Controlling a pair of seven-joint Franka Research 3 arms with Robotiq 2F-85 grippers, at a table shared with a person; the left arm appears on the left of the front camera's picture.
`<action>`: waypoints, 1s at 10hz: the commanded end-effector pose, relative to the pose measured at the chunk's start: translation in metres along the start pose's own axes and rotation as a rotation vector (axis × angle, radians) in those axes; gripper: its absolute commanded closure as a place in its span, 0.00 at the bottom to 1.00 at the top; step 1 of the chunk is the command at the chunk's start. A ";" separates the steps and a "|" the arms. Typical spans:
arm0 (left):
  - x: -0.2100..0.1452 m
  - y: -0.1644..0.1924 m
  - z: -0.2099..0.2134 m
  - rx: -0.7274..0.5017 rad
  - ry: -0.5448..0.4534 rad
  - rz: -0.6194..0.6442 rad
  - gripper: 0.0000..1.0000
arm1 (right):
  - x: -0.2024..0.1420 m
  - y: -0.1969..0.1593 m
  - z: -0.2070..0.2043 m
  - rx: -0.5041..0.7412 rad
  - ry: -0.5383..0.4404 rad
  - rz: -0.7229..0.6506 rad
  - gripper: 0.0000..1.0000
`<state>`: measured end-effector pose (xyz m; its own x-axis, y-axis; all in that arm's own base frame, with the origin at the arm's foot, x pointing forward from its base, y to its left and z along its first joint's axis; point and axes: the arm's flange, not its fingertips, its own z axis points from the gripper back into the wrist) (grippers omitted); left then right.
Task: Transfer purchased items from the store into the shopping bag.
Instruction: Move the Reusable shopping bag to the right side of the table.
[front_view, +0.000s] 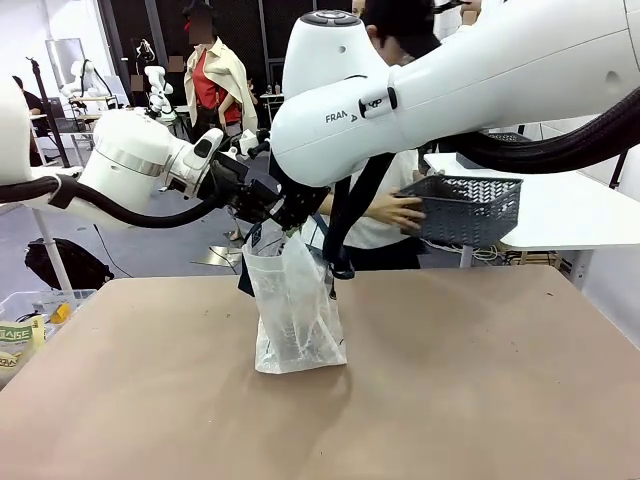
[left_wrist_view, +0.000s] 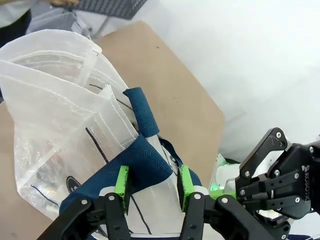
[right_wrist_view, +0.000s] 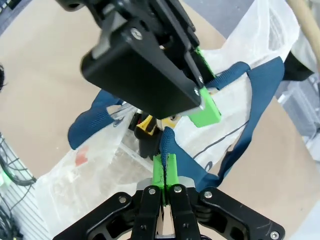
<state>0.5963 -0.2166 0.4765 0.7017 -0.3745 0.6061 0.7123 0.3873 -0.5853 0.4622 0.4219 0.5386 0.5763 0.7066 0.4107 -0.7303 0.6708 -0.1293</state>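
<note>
Here, a wide brown table (front_view: 480, 400) spreads across the front view, and two white robot arms meet above its middle. The right arm (front_view: 480, 75) sweeps in large from the right, the left arm (front_view: 130, 160) from the left. Below where they meet, the shopping bag (front_view: 295, 320) stands upright on the table, translucent white, with navy strap handles. Beyond the far edge, a person's hand (front_view: 398, 212) holds a dark grey lattice basket (front_view: 470, 208) in the air.

In the left wrist view, the left gripper (left_wrist_view: 152, 186) has its green pads open around a navy handle (left_wrist_view: 142, 160) at the bag's rim. In the right wrist view, the right gripper (right_wrist_view: 164, 172) has its pads pressed together on another navy strap (right_wrist_view: 167, 145). Small items show dimly inside the bag, including a yellow and dark one (right_wrist_view: 146, 127); details cannot be told.
</note>
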 end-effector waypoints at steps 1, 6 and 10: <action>0.005 0.004 -0.001 -0.037 0.004 -0.034 0.50 | 0.013 0.009 -0.003 -0.018 0.014 0.037 1.00; 0.016 0.010 -0.016 -0.016 0.064 0.035 0.50 | 0.016 0.023 0.004 -0.021 0.002 0.075 1.00; 0.020 0.015 -0.022 0.017 0.094 0.074 0.74 | 0.009 0.027 0.011 -0.027 -0.028 0.079 1.00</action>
<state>0.6119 -0.2307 0.4684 0.7406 -0.4093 0.5328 0.6710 0.4091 -0.6184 0.4523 0.4429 0.5467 0.5357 0.7416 0.4038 -0.7588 0.6326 -0.1550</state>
